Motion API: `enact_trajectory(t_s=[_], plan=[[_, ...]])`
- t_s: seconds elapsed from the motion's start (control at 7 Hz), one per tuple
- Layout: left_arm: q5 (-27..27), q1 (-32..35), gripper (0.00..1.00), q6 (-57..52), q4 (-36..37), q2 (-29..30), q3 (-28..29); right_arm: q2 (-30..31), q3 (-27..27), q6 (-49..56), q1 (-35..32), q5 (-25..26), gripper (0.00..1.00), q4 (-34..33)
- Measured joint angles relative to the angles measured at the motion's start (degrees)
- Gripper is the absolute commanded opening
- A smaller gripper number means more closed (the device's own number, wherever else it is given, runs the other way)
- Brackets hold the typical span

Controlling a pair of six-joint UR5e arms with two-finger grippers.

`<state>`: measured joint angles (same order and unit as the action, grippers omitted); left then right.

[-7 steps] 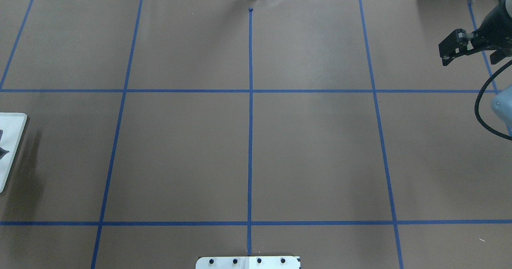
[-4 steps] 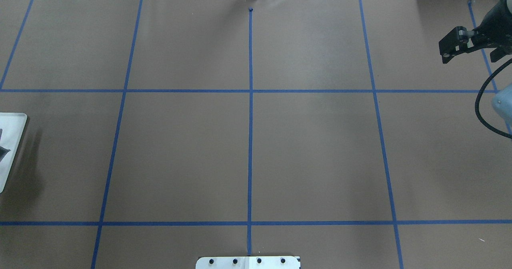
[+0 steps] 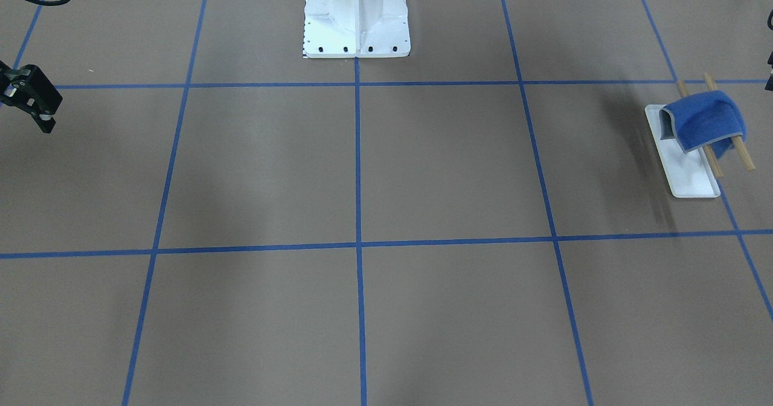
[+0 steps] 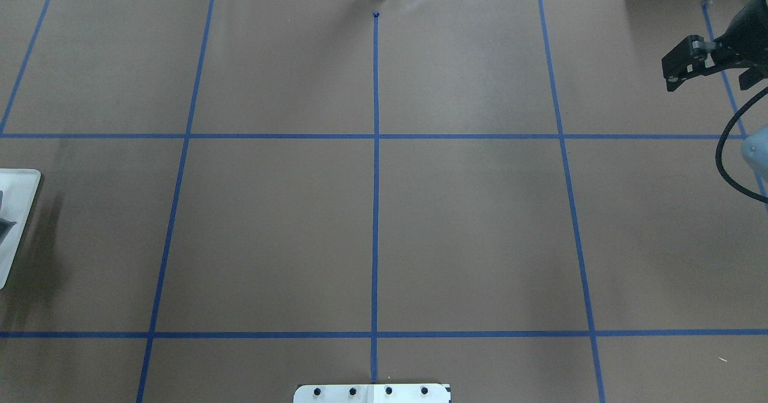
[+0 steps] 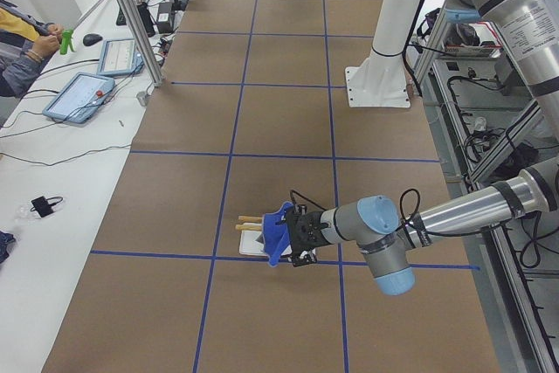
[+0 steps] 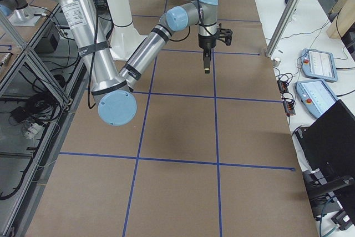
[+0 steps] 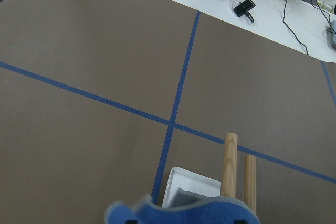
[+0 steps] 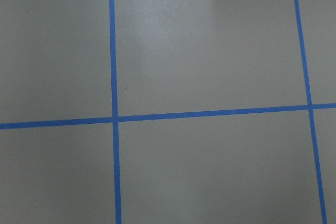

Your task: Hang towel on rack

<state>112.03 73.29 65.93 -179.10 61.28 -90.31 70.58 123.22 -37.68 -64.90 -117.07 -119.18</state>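
Blue towel (image 3: 709,119) draped over the rack (image 3: 688,176), left edge of the bench (image 3: 362,170).
The left claw (image 5: 293,238) sits beside it, opening; right claw (image 4: 708,84) seemingly spread, far-right corner.

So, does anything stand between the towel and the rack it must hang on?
Nothing visible does: the towel already lies draped over both wooden bars of the rack, touching them.
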Motion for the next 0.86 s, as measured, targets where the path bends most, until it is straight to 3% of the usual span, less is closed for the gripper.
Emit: enact_trajectory(t_s=[0.29,0.43,0.86], plan=[[0.08,1.01,0.97,-4.84,0.26,1.36,2.45,0.03,-0.01,0.14,-1.18,0.0,1.0,0.0],[0.99,3.93,0.97,-13.75,2.87,2.96,3.61,0.18,-0.08,0.58,-2.07,-0.02,1.0,0.0],[8.81,16.4,0.97,-36.95,27.5,17.02,4.61,0.58,-1.74,4.81,-5.3,-1.73,1.0,-0.03]])
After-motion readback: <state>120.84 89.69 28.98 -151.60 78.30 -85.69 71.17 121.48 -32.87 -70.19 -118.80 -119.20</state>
